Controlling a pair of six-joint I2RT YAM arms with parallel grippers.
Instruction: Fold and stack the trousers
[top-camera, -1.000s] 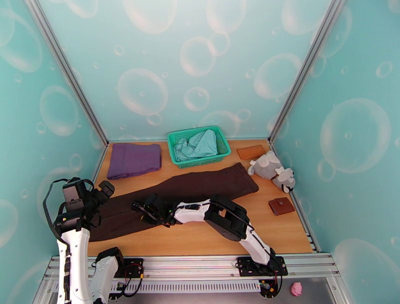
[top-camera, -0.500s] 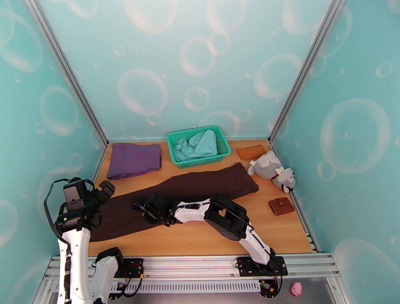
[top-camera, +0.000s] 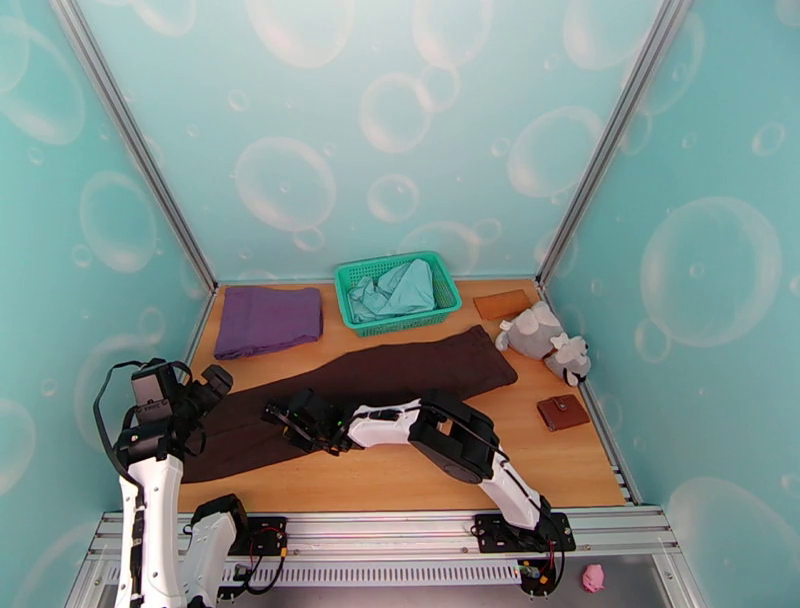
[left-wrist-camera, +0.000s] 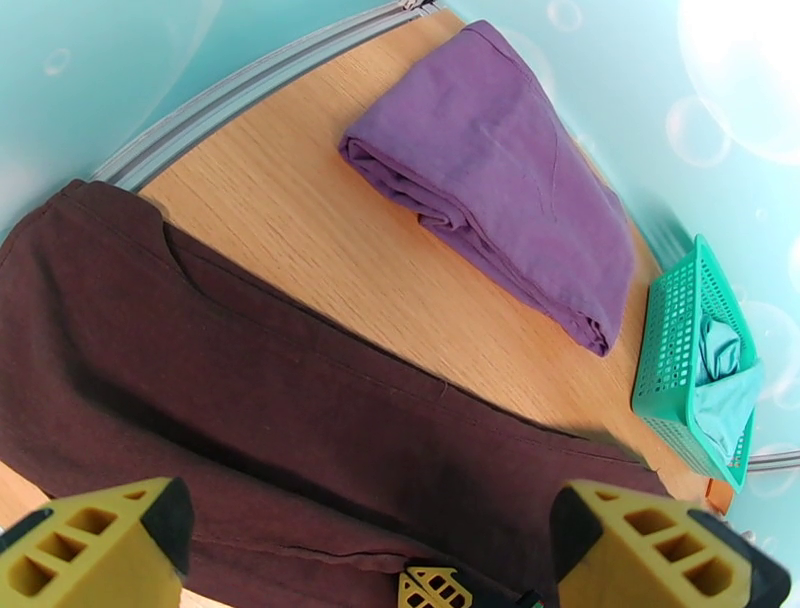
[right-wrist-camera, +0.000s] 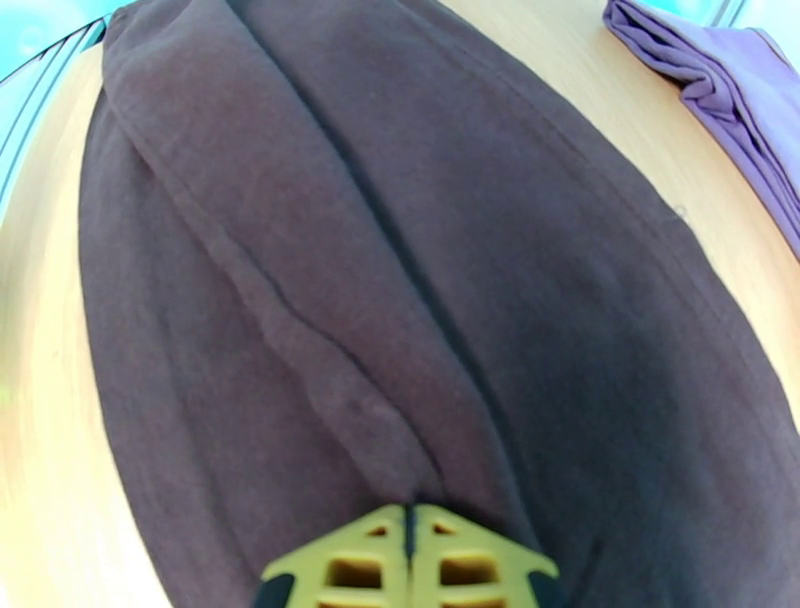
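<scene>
Trousers (top-camera: 420, 368), dark chocolate-brown soft matte long-legged pair, lie flat and diagonal on the light wooden table (top-camera: 420, 480), from the near-left edge toward the right middle, in front of the folded purple cloth (top-camera: 268, 320) and the green mesh basket (top-camera: 400, 320) with a pale teal garment (top-camera: 395, 290) inside. Left gripper (left-wrist-camera: 370, 540) hangs over the left end, fingers spread wide, empty. Right gripper (right-wrist-camera: 408, 520) low at the near edge, fingertips clenched together where a raised fabric fold meets them, pinching the trousers.
</scene>
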